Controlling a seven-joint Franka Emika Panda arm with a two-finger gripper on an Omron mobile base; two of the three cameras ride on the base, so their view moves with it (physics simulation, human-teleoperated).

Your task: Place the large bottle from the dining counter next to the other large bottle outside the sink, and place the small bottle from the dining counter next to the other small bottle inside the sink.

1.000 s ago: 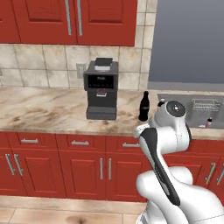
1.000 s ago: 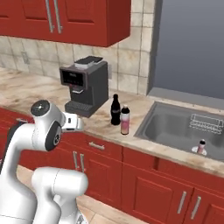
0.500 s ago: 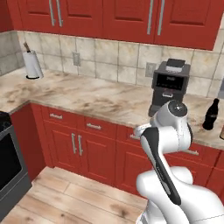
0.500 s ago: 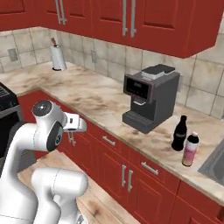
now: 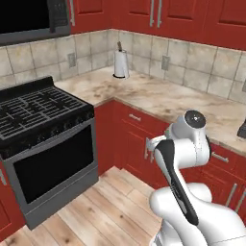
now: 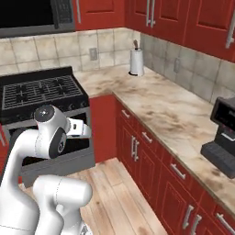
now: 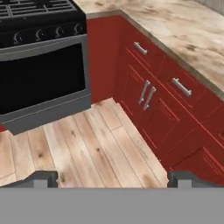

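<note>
My gripper [image 7: 113, 178] is open, its two dark fingertips [image 7: 43, 177] set wide apart with nothing between them. It hangs over the wooden floor [image 7: 87, 144], aimed down at the corner where the oven front meets the red cabinets. From the base cameras the hand [image 5: 153, 145] is tucked close to the arm's folded upper link, at about cabinet-drawer height; from the right side the hand [image 6: 79, 129] sits in front of the stove.
A black gas stove [image 5: 38, 115] with its oven door [image 7: 41, 78] stands left of an L-shaped marble counter [image 5: 168, 96]. A paper towel roll [image 5: 120, 65] stands in the back corner. The coffee machine [image 6: 225, 133] is at the right edge. Red cabinets [image 7: 162, 100] line the floor.
The whole picture has swung left, so the base has moved. The sink, the bottles and most of the coffee machine slid out to the right, and the stove came in. The arm's pose is unchanged.
</note>
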